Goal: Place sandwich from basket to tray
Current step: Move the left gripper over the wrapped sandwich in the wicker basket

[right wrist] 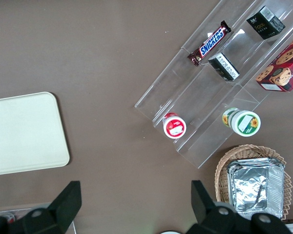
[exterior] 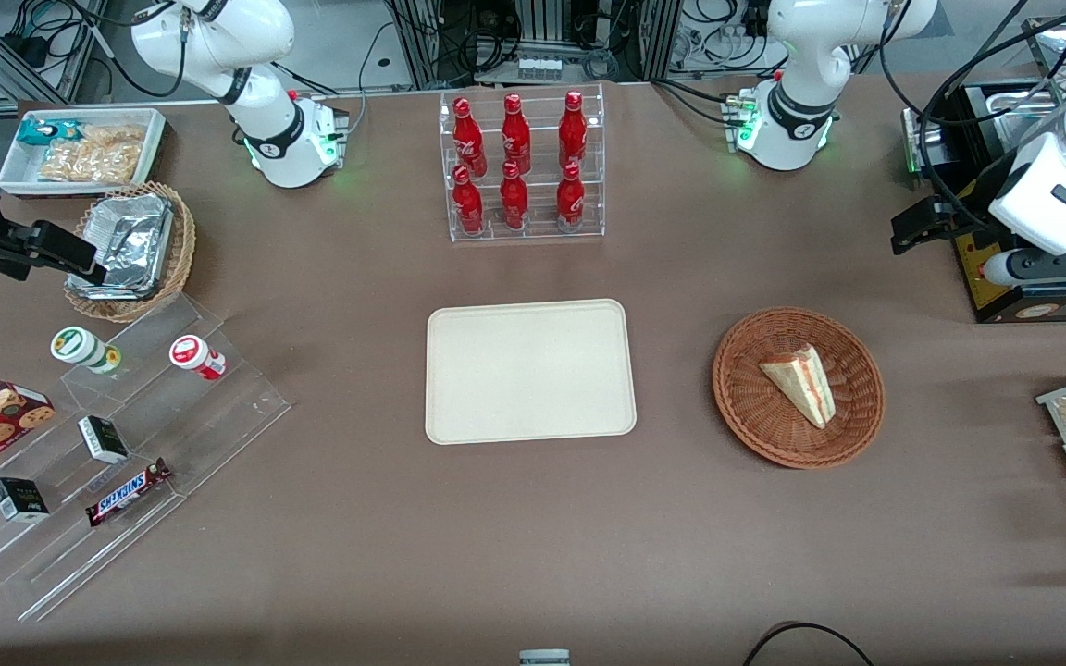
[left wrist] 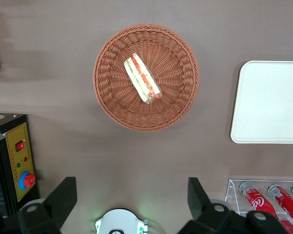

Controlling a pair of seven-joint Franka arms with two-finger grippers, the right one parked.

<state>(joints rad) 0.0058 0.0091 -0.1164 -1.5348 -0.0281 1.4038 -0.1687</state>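
While my left gripper (left wrist: 132,200) hangs spread wide above the surface, I'd centre over the pale triangular sandwich (left wrist: 142,78) in the round reddish-brown wicker basket (left wrist: 112,102), fingers straddling its bread faces.

Left arm: glossy white rounded shells, black ring bands at the joints, round white base lit green at the rim. Black cables loop from the upper links. Black two-finger gripper (left wrist: 132,202) on a black wrist block; dark wedge-shaped fingers (left wrist: 63,195), silver round screw heads at the finger mounts.
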